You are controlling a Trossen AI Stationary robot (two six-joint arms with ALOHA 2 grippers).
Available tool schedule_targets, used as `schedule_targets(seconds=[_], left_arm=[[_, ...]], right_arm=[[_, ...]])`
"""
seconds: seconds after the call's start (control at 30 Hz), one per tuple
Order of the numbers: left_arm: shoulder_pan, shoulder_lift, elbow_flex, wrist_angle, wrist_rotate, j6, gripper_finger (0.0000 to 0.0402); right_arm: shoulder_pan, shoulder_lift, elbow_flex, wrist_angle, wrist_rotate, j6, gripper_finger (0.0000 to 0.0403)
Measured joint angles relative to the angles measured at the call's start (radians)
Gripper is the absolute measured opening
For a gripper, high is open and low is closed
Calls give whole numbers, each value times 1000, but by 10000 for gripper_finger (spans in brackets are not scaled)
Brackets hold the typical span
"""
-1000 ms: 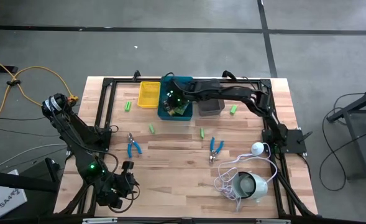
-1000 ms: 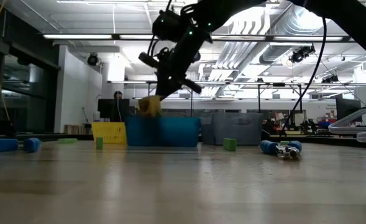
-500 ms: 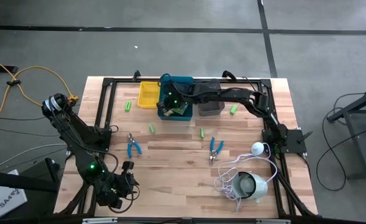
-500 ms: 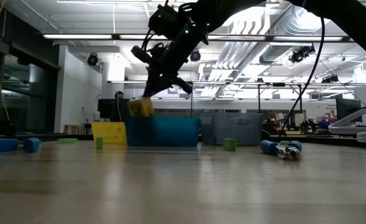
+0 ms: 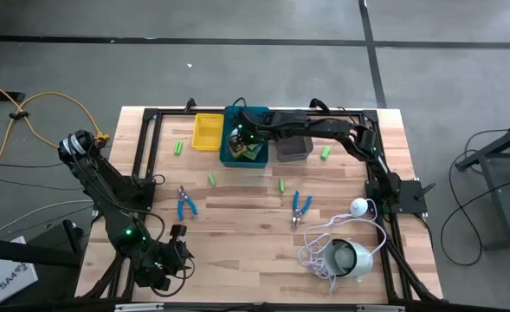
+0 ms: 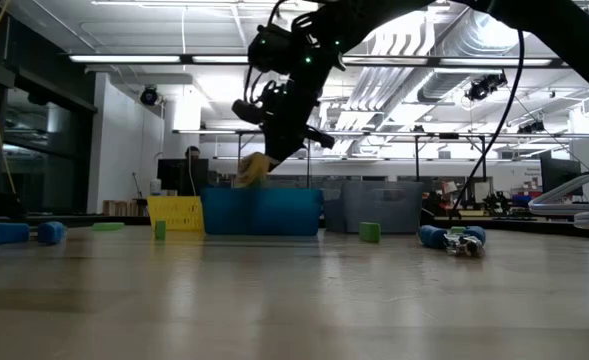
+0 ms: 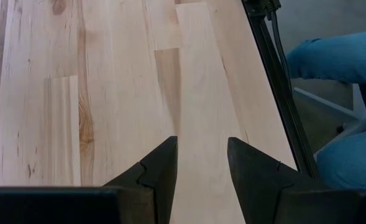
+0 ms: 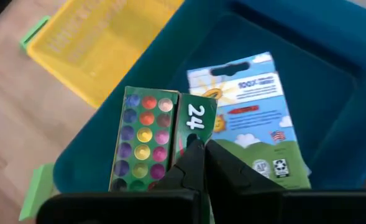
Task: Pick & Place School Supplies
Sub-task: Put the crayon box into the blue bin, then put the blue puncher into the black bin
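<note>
At the surface's near-left corner, the left end effector (image 7: 201,168) waited, fingers parted and empty. Farther right, over the blue bin (image 5: 258,115), the right end effector (image 8: 202,163) pinched a crayon box (image 8: 150,143), seemingly to drop it beside another crayon box (image 8: 252,118) inside.

From above, even soft light falls on my tabletop (image 5: 237,217) with only faint shadows. At table height, bright ceiling strip lights (image 6: 174,58) backlight my right arm into a silhouette, and the near wood blurs. My wrist pictures are bright; the yellow bin (image 8: 102,50) looks soft.
</note>
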Motion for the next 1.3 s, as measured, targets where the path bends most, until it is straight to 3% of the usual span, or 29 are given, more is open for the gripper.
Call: schedule_targets(seconds=[0.2,0.5,0.67,0.9,1.3], left_arm=[[0,0,0,0,0,0,138],[0,0,0,0,0,0,138],[0,0,0,0,0,0,138],[0,0,0,0,0,0,138],[0,0,0,1,0,0,138]], right_arm=[[-6,0,0,-22,-4,-60,11],[-25,3,-1,-158,41,-62,92],[-22,3,-1,-200,35,-61,118],[-17,3,-1,-243,-22,-57,120],[11,-27,-2,-261,53,-80,119]])
